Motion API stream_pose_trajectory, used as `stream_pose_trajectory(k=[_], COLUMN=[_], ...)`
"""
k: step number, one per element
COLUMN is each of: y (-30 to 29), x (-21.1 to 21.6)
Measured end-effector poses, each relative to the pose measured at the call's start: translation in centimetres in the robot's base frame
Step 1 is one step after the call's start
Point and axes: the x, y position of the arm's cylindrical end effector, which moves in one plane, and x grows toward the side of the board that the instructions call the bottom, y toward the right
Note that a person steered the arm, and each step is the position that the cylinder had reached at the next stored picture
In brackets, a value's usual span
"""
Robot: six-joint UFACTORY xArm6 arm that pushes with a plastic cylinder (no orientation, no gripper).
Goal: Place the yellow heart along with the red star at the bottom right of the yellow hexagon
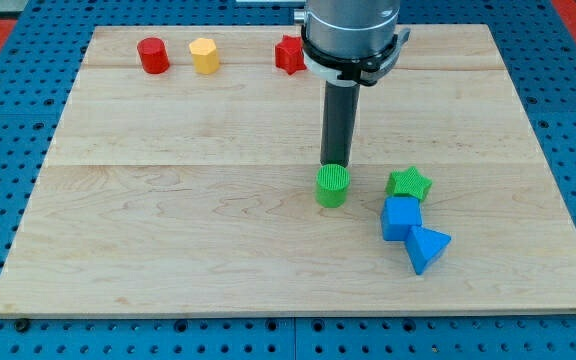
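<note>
1. My tip rests just behind the green cylinder, mid-desk.
2. The end effector is a plain rod; nothing spreads or pinches.
3. Red star sits far, right of the yellow hexagon; I can't see the yellow heart.

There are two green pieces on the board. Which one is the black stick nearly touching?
The green cylinder: my tip stands right at its top edge. The green star lies off to the view's right, beside the blue blocks, clear of my tip.
</note>
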Motion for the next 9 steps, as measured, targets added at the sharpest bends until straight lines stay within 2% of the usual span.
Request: stream_pose_trajectory(k=[2,3,4,5,9], y=[0.9,9.0,15.3,19.0,23.6], x=[-6.7,-11.5,-12.6,-12.6,-12.6])
